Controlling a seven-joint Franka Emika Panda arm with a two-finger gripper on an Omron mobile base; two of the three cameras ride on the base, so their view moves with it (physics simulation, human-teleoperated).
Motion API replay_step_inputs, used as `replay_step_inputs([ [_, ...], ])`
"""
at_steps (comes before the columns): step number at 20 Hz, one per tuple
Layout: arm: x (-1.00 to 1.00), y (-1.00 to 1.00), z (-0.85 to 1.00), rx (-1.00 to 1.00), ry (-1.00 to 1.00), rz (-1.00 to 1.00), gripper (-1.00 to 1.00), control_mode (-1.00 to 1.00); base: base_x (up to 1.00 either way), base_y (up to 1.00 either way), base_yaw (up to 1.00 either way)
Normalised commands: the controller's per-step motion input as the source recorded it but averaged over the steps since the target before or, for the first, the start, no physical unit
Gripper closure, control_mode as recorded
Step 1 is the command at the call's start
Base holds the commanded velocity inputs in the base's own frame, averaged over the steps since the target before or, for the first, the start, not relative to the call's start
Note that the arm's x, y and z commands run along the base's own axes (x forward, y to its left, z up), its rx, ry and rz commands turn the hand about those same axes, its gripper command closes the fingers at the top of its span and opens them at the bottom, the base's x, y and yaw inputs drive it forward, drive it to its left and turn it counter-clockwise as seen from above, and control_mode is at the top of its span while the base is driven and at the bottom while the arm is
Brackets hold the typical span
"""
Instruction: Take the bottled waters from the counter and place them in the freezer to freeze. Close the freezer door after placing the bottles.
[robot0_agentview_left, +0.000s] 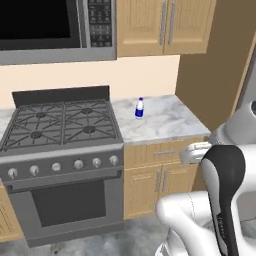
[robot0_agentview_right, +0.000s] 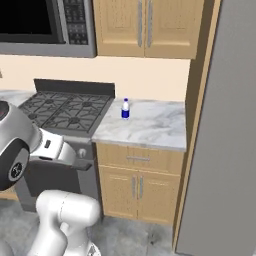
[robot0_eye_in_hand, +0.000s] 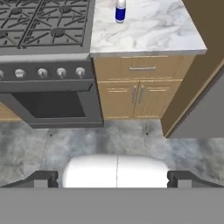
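Kitchen scene at the approach stage of the first pick. A single bottle with a dark blue label and blue cap stands upright on the marbled table, about midway between its back and front edges and close to the edge that meets the stove; nothing touches it. The tool is held well back from the table and above the floor, its two dark fingertips spread wide with nothing between them. The grey fridge rises just past the table's opposite edge, beyond a wooden side panel. The step in hand is judged to be reaching for the bottle. To do it well, the base or arm must first close the gap; the tool should then arrive level, with the fingers straddling the labelled body below the cap, and close only once the bottle is centred, since a light, narrow bottle would likely tip if nudged from one side.
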Motion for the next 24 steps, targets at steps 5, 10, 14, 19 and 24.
replay_step_inputs([
  [5,0.00,0.00,0.00,0.00,0.00,0.00,-1.00,1.00,0.92,0.00,-0.02],
  [10,0.00,0.00,0.00,0.00,0.00,0.00,-1.00,1.00,0.84,0.00,-0.04],
  [14,0.00,0.00,0.00,0.00,0.00,0.00,-1.00,1.00,0.49,0.04,-0.03],
  [19,0.00,0.00,0.00,0.00,0.00,0.00,-1.00,1.00,0.21,0.10,-0.03],
  [24,0.00,0.00,0.00,0.00,0.00,0.00,-1.00,1.00,0.15,0.07,0.00],
])
